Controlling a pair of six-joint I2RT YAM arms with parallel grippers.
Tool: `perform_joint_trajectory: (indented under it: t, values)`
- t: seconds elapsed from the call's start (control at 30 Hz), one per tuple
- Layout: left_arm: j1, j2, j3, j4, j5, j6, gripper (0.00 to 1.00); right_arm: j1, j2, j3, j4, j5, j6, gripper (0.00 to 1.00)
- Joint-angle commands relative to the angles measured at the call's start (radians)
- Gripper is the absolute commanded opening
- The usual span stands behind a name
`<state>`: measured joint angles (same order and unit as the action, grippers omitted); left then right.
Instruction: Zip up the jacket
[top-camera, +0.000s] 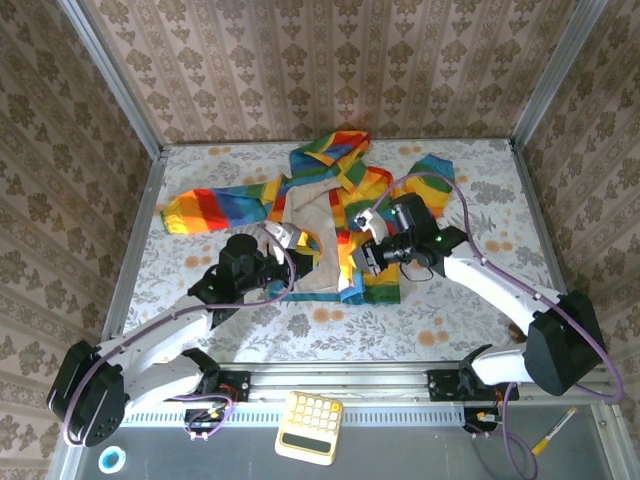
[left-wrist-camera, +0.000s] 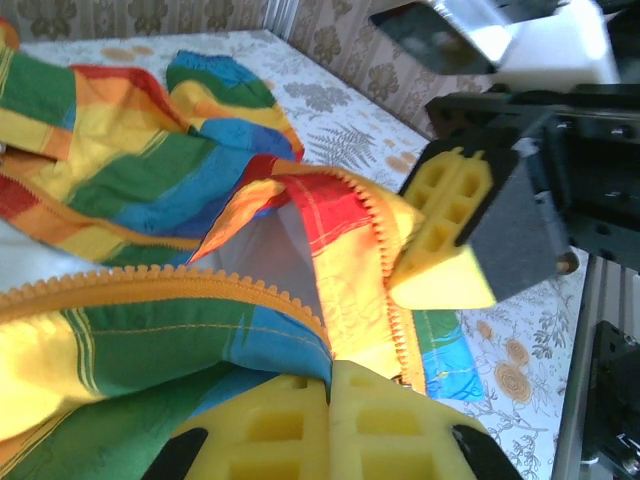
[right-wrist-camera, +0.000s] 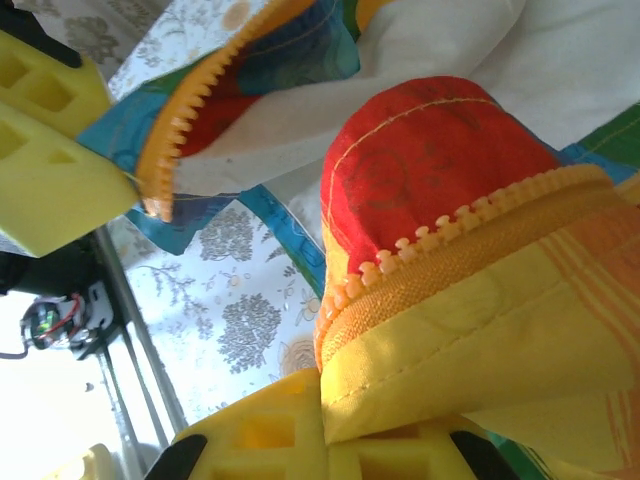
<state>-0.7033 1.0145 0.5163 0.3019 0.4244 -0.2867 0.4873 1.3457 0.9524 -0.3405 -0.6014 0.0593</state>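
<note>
From above, the jacket (top-camera: 310, 215) lay open on the table (top-camera: 450, 300) with its beige lining up, its hood beyond both hands and one striped sleeve stretched out past the left hand (top-camera: 300, 240). The right hand (top-camera: 362, 252) sat near it, and each was at one front edge.

In the left wrist view, the left hand (left-wrist-camera: 330, 415) was closed on the striped front edge, just beside the orange zipper (left-wrist-camera: 150, 280). The right hand (left-wrist-camera: 445, 240) stood just ahead at the other edge.

In the right wrist view, the right hand (right-wrist-camera: 320, 430) pinched yellow fabric beside its half of the zipper (right-wrist-camera: 470, 215). The two halves were apart, and the left hand (right-wrist-camera: 45, 140) held the other half up to the left.
</note>
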Motion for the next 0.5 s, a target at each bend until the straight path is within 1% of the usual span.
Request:
perform_joint_trajectory:
  t: [0.0, 0.17, 0.3, 0.37, 0.47]
  values:
    - [0.005, -0.028, 0.015, 0.098, 0.055, 0.035, 0.0, -0.041, 0.019, 0.059, 0.032, -0.19, -0.064, 0.0]
    - [-0.013, -0.014, 0.001, 0.156, 0.085, 0.023, 0.0, -0.065, 0.023, 0.098, 0.0, -0.258, -0.128, 0.0]
    - [-0.069, 0.02, -0.024, 0.248, 0.084, 0.032, 0.0, -0.07, 0.024, 0.094, 0.029, -0.302, -0.129, 0.0]
    - [-0.088, 0.051, -0.02, 0.263, 0.092, 0.037, 0.0, -0.07, 0.021, 0.086, 0.049, -0.323, -0.122, 0.0]
    - [-0.097, 0.088, -0.03, 0.321, 0.1, 0.017, 0.0, -0.07, 0.017, 0.07, 0.066, -0.3, -0.118, 0.0]
